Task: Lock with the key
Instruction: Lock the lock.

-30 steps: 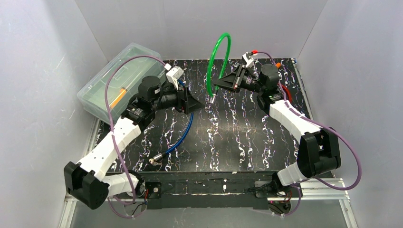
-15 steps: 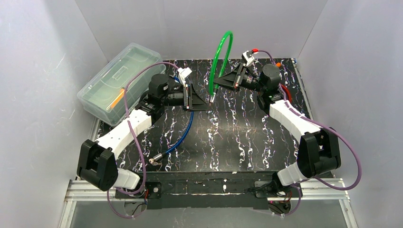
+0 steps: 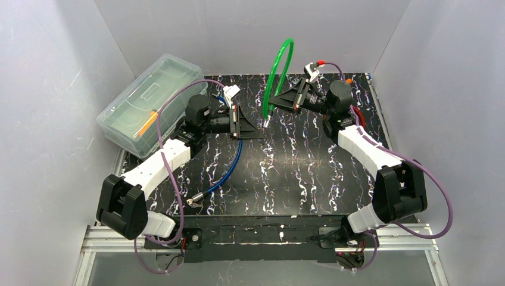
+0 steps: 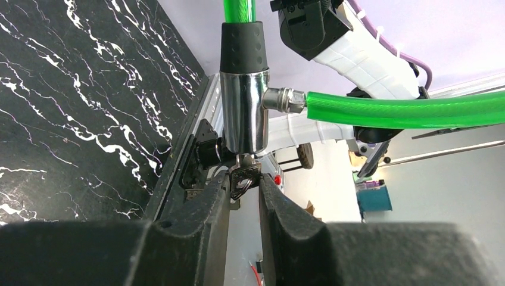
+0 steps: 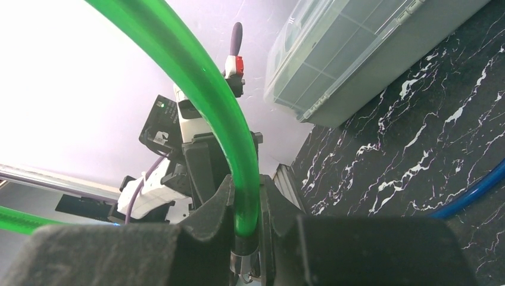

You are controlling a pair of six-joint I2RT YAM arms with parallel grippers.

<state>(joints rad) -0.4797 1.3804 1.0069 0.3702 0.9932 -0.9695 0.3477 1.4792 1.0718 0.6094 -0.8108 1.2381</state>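
The green cable lock [image 3: 277, 77] is held aloft near the table's far edge, its chrome barrel [image 4: 244, 113] pointing down with the key [image 4: 244, 177] seated in it. The key should be turned squarely about the barrel's axis, without side pull. The left gripper [image 4: 243, 189] is nearly closed, the key head lying between its 2 fingers; firm contact cannot be confirmed. The right gripper [image 5: 245, 208] is pinched on the green cable.
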